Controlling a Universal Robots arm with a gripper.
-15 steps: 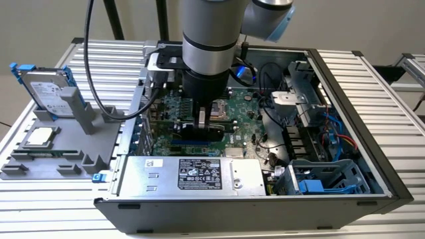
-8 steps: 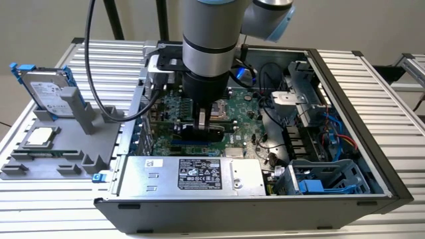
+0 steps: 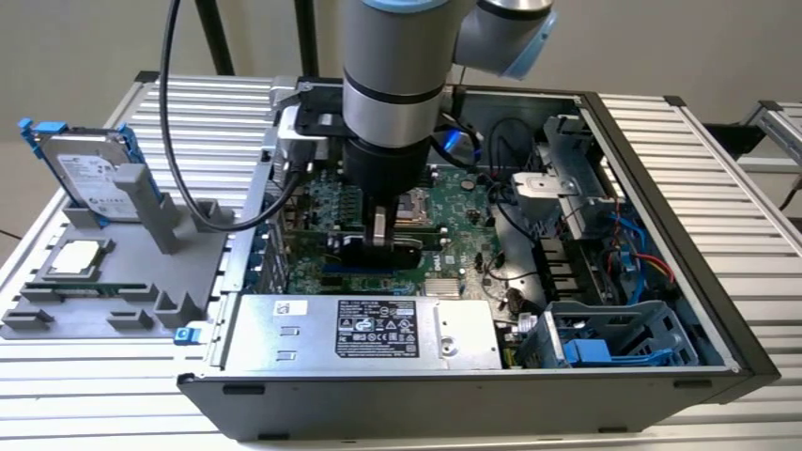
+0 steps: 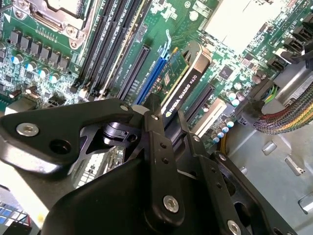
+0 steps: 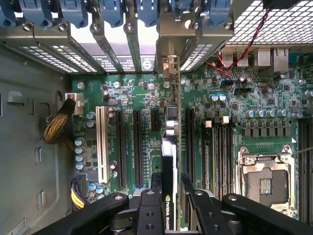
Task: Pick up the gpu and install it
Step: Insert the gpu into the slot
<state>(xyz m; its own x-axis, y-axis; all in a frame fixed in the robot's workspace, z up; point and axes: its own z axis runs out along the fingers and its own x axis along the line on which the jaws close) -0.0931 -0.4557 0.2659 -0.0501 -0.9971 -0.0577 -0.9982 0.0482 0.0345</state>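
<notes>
Between end effector (image 5: 169, 196) fingers: gpu (image 5: 168, 161)

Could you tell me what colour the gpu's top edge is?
Black, clearest in the second wrist view: gpu.

The gpu (image 4: 185, 84) stands on edge (black shroud edge showing) over the green motherboard's (image 5: 146, 100) expansion slots.

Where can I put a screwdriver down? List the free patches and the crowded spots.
Free: the ribbed table on the exterior view's right of the computer case, and the table strip in front of the grey tray. Crowded: the tray, with its hard drive, and the motherboard, where the gripper holds the gpu.
</notes>
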